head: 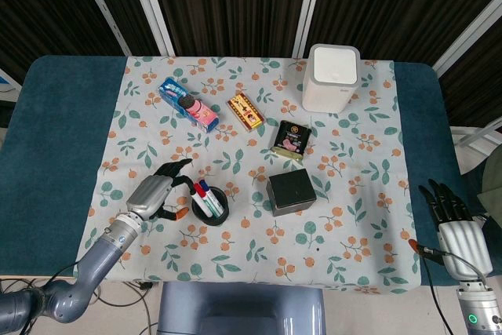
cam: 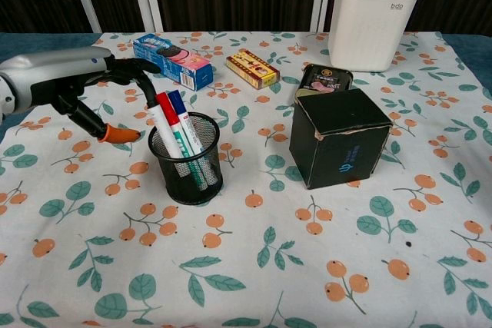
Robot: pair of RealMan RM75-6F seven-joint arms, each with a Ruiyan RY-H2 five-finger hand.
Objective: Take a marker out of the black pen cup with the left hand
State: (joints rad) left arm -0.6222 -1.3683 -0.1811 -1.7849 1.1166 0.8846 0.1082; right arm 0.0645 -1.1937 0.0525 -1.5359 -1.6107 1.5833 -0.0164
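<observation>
- Your left hand (cam: pixel 73 86) hovers just left of the cup (cam: pixel 187 157), fingers spread and empty, thumb (cam: pixel 115 133) low beside the mesh wall, index finger touching the black-capped marker.
- The markers (cam: pixel 173 124) stand in the cup, caps up, leaning back toward your left hand; their long axes run steeply upward, so the caps lie just right of your fingertips.
- The cup holds several markers: red, blue and black caps show; how many in all you cannot tell.
- The black box (cam: pixel 340 146) sits right of the cup, apart from it.
- Your right hand (head: pixel 457 227) rests at the table's far right, open, well away.
</observation>
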